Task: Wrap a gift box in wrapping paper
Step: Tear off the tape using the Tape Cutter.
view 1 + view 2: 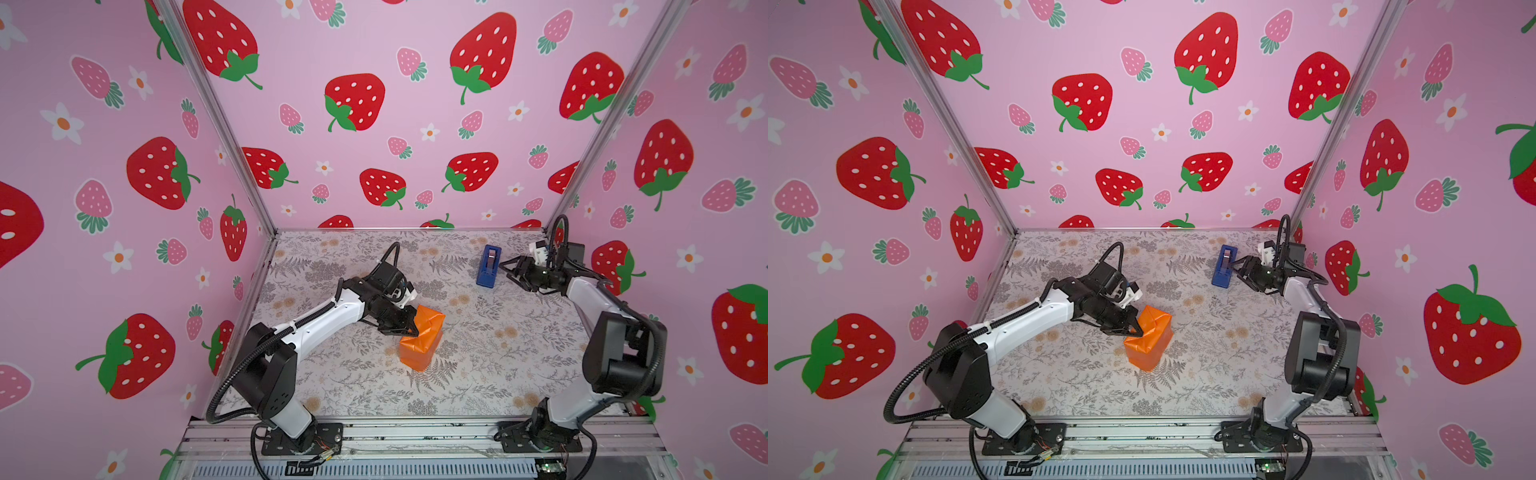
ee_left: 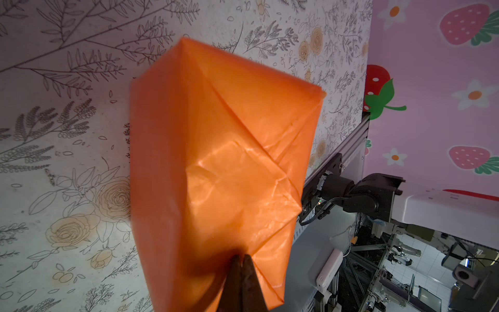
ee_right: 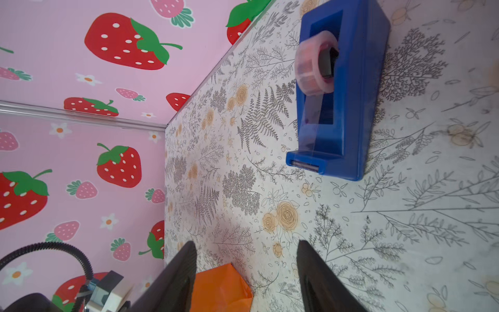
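The left pincer (image 2: pixel 241 281), its dark tapered fingers pressed shut, touches the upper edge of the glossy orange wrapping paper (image 1: pixel 424 340), which is folded into a creased, boxy parcel with triangular end flaps. Whether a fold is pinched cannot be told. The parcel stands near the middle of the floral-printed table (image 1: pixel 478 353), with the gift box hidden beneath the paper. Well apart at the far side, the right pincer (image 3: pixel 246 243) hangs with its fingers spread and empty, just beside a blue plastic tape dispenser (image 3: pixel 345 108) carrying a clear roll of tape (image 3: pixel 313 67).
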Controlling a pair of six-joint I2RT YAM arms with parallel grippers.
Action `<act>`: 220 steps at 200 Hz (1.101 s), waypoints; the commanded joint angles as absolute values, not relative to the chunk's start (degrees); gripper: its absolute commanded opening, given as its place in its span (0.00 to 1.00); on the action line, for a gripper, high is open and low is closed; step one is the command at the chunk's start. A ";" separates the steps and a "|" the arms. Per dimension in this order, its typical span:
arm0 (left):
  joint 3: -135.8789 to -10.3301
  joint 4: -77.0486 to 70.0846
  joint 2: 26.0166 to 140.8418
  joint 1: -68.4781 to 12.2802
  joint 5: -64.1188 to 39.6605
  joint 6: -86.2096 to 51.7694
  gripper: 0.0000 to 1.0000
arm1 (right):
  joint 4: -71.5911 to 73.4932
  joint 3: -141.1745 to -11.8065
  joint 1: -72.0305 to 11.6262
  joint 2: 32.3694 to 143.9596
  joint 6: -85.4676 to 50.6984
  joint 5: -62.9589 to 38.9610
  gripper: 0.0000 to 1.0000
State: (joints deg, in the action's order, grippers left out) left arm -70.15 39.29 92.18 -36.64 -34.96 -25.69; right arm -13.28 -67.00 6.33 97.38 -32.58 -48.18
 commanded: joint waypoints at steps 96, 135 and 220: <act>-70.10 42.32 94.31 -36.91 -31.15 -25.14 0.00 | -7.65 -82.99 5.79 121.96 -31.07 -57.37 0.43; -70.24 42.63 94.38 -36.91 -30.94 -24.99 0.00 | -8.29 -85.66 4.66 125.95 -30.50 -60.04 0.40; -69.79 42.52 94.18 -36.91 -30.85 -25.26 0.00 | -8.97 -85.00 4.53 125.24 -31.79 -60.82 0.20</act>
State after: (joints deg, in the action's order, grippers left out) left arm -70.24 39.46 92.20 -36.64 -34.92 -25.50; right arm -8.21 -85.34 4.75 125.86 -31.83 -59.83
